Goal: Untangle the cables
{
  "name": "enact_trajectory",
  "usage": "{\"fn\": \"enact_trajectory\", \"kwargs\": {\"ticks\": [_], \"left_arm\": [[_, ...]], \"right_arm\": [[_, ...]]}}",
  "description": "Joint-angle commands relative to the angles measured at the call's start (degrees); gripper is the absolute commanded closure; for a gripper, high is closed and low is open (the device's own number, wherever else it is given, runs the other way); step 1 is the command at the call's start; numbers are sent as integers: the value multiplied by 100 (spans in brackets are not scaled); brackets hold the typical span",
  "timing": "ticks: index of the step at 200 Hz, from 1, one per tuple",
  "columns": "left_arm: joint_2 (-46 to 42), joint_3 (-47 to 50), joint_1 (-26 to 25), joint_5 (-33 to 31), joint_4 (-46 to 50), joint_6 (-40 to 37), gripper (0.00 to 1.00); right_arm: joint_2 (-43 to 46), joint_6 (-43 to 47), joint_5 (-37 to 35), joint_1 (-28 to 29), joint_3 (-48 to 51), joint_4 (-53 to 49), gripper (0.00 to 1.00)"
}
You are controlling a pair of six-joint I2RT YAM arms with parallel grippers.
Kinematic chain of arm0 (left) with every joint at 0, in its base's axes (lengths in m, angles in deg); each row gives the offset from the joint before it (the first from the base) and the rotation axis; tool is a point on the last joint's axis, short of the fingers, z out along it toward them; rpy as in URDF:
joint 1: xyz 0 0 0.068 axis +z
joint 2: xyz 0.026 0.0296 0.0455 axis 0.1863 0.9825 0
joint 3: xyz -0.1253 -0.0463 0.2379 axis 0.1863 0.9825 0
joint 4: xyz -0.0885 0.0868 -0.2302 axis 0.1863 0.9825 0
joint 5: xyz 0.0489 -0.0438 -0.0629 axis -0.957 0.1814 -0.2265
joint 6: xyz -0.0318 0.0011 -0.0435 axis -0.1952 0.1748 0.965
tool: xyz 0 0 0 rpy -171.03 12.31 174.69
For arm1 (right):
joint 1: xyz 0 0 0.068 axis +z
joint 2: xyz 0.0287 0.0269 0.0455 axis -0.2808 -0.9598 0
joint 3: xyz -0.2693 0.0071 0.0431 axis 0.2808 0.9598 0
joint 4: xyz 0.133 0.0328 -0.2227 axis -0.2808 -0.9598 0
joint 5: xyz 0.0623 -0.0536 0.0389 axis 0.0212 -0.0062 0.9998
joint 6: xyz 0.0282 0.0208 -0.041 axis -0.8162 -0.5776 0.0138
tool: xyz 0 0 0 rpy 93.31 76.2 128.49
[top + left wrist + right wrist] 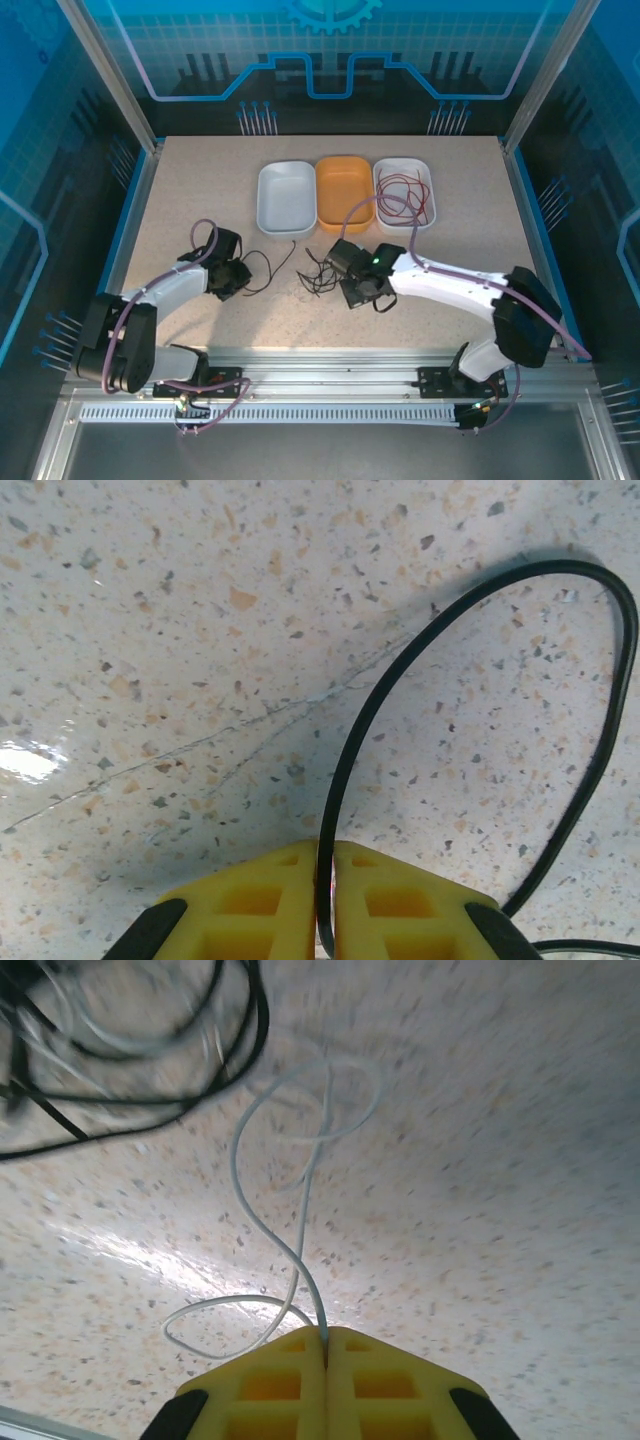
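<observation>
A red cable is lying in the right tray, apparently sorted. On the desk, the left end effector is part open around a black cable and the right end effector is pinching a pale cable. A tangle is waiting between them.

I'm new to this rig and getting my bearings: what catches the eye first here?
Yellow jaws surround thin wires: the left gripper is part open around a black cable, the right gripper is shut on a pale cable. Between them lies a dark tangle; red cables sit in the far-right tray.
</observation>
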Motion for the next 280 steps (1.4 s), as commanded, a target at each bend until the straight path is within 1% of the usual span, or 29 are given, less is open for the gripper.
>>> {"fn": "enact_trajectory", "kwargs": {"ticks": [1, 20, 49, 71, 105, 132, 159, 188, 215, 242, 253, 280], "left_arm": [[-101, 8, 53, 239, -42, -4, 88], [-59, 33, 57, 310, -115, -8, 89], [49, 87, 37, 588, -379, -85, 89], [240, 49, -63, 759, -531, -97, 93], [511, -87, -266, 783, -484, -182, 98], [608, -166, -419, 840, -477, -313, 96], [552, -262, -555, 1014, -542, -454, 92], [473, -394, -704, 1215, -629, -555, 91], [348, -441, -932, 1265, -759, -515, 84], [227, -424, -976, 1301, -842, -406, 77], [133, -410, -972, 1224, -801, -381, 71], [-320, -473, -976, 1151, -685, -477, 51]], "right_arm": [[488, 226, -740, -113, -426, -634, 100], [821, 446, -939, -170, -650, -704, 99], [1182, 809, -975, -255, -973, -557, 98], [1299, 1029, -881, -343, -1187, -318, 98], [1365, 1319, -683, -373, -1609, -133, 98], [1587, 1661, -287, -372, -1871, 137, 97], [1715, 1937, -225, -375, -2164, 213, 97], [1836, 2214, -75, -372, -2376, 466, 97], [1977, 2410, -31, -375, -2480, 754, 96], [2075, 2547, -139, -373, -2498, 996, 95], [2079, 2567, -195, -372, -2484, 1036, 95], [2109, 2679, -139, -378, -2524, 1046, 95]]}}
